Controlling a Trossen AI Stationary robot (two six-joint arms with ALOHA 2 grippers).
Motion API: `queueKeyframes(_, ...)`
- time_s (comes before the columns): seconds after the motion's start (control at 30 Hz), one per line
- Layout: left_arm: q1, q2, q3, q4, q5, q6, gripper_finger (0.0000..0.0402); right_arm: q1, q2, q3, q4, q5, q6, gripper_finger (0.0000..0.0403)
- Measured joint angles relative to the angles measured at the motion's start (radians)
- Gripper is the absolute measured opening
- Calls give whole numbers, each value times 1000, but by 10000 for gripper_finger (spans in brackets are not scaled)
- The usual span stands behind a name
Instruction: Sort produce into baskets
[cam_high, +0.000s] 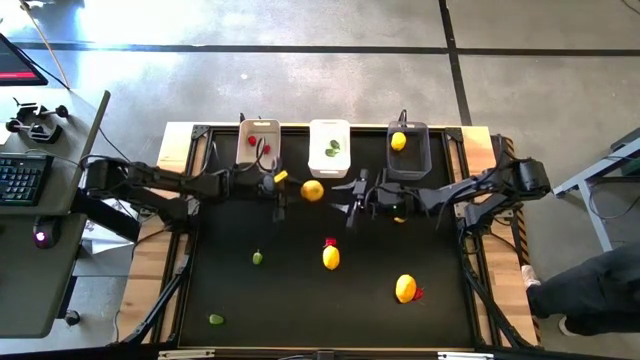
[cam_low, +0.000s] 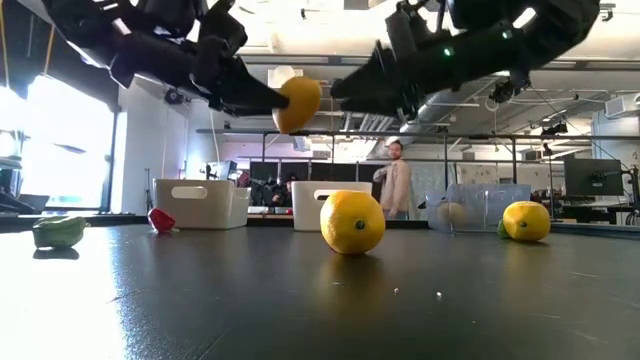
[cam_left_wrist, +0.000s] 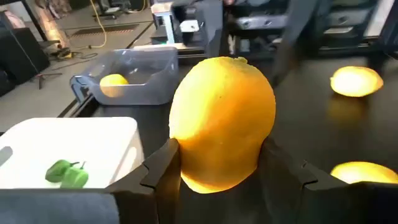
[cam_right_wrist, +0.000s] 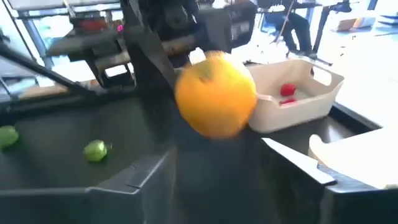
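Note:
My left gripper (cam_high: 297, 187) reaches in from the table's left and is shut on a yellow-orange lemon (cam_high: 312, 190), held above the table in front of the white basket (cam_high: 329, 128). My right gripper (cam_high: 352, 195) faces it from the right, open, with the lemon (cam_right_wrist: 214, 93) just ahead of its fingers. At the far edge, the beige basket (cam_high: 258, 128) holds red pieces, the white basket holds green pieces (cam_left_wrist: 67, 174), and the clear basket (cam_high: 425, 150) holds a lemon (cam_high: 398, 141). My left gripper pinches the lemon by its two opposite sides (cam_left_wrist: 186, 155) between its two fingers (cam_left_wrist: 163, 171). The fingers come nearly level from the table's left. The lemon (cam_low: 297, 103) sits at their free ends, sticking out past them, lifted clear of the table.
Loose on the black table lie a lemon (cam_high: 331, 257) beside a red piece (cam_high: 330, 242), another lemon (cam_high: 405, 289) with a red piece (cam_high: 417, 293), and green pieces (cam_high: 257, 258) (cam_high: 216, 320). A person (cam_low: 397, 180) stands in the room behind.

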Motion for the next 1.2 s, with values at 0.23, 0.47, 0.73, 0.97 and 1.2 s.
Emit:
queueKeyframes(0.23,50,0,0,30,55,17,156,0,0,53,-1,-17,0,245)
queueKeyframes(0.47,68,0,0,47,112,37,156,0,0,72,5,-50,-34,246)
queueKeyframes(0.73,114,0,0,59,262,27,156,-1,0,72,20,-141,-105,246)
queueKeyframes(0.97,139,0,1,62,326,-24,156,-1,-1,72,40,-116,-161,246)
queueKeyframes(1.2,136,0,1,83,326,-44,156,0,-1,72,43,-75,-218,246)
